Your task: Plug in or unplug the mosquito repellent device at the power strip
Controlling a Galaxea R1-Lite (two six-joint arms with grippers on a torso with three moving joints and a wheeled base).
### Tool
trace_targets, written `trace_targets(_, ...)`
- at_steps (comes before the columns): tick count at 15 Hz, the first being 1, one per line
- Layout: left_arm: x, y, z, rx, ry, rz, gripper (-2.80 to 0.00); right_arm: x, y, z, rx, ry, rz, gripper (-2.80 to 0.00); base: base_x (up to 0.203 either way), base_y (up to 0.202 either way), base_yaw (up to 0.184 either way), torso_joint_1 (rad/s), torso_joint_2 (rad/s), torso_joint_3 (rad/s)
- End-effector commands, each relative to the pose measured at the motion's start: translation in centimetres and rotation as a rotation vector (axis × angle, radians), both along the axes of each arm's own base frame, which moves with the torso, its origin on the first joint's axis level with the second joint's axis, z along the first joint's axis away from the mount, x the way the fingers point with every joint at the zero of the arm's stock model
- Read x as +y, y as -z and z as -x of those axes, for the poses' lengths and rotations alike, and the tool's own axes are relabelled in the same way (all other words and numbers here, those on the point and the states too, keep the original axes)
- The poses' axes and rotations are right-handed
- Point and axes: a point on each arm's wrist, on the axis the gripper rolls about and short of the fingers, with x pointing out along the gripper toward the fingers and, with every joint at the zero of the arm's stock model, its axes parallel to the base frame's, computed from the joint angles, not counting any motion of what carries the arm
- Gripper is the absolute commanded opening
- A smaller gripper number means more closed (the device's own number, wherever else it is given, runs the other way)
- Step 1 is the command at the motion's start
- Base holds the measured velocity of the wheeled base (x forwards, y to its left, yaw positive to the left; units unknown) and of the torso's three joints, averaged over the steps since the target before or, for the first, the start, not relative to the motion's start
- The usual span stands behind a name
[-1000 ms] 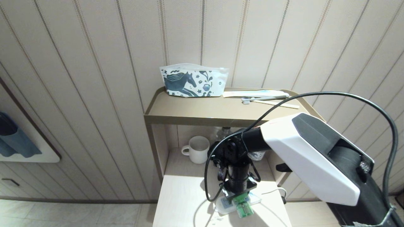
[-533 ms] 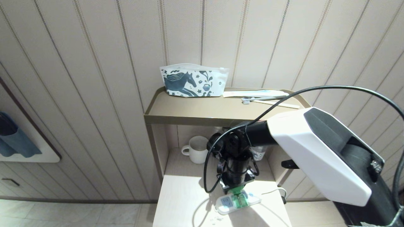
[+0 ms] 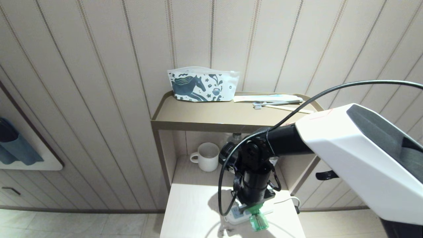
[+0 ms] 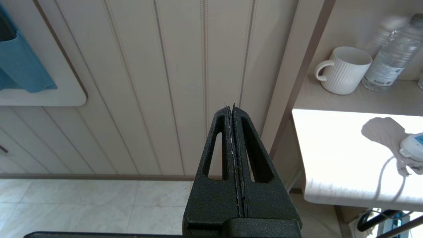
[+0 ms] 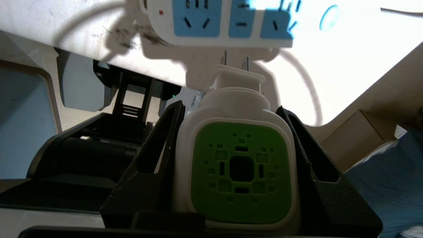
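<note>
The device [image 5: 238, 158] is being held by its white head between the two fingers of the right gripper [image 5: 236, 138], low in the frame's centre, prongs bare and clear of the strip [image 5: 219, 23] on the surface [image 3: 195, 205] beyond. Whether plugging or unplugging is in hand cannot be told; if plugging, prongs must be lined up with a blue socket. The left gripper [image 4: 233, 112] is pressed closed, idle.

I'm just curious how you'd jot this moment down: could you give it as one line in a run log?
right pincer: shut on mosquito repellent device | prongs: bare, clear of power strip | left pincer: shut, idle beside the stand
</note>
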Motion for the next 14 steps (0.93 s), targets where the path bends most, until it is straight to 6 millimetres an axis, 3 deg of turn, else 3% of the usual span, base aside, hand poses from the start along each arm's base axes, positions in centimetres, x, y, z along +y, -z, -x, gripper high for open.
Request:
trace_targets(1, 0.0, 0.0, 0.0, 0.002, 0.0, 0.0, -2.8, -1.1, -2.3, 1.6, -0.029, -0.001, -0.023, -2.8, 0.0, 0.0, 0.0, 0.0, 0.0, 0.0)
trace_targets(6, 0.0, 0.0, 0.0, 0.002, 0.0, 0.0, -2.8, -2.6, -3.3, 4.2, -0.031, -0.038, -0.04, -2.8, 0.0, 0.0, 0.0, 0.0, 0.0, 0.0)
trace_targets(11, 0.0, 0.0, 0.0, 0.002, 0.0, 0.0, -2.8, -2.6, -2.4, 3.4, -0.035, -0.048, -0.042, -2.8, 0.0, 0.0, 0.0, 0.0, 0.0, 0.0)
trace_targets(14, 0.0, 0.0, 0.0, 0.001, 0.0, 0.0, -2.8, -1.3, -1.2, 2.6, -0.006, -0.059, -0.058, -2.8, 0.0, 0.0, 0.0, 0.0, 0.0, 0.0)
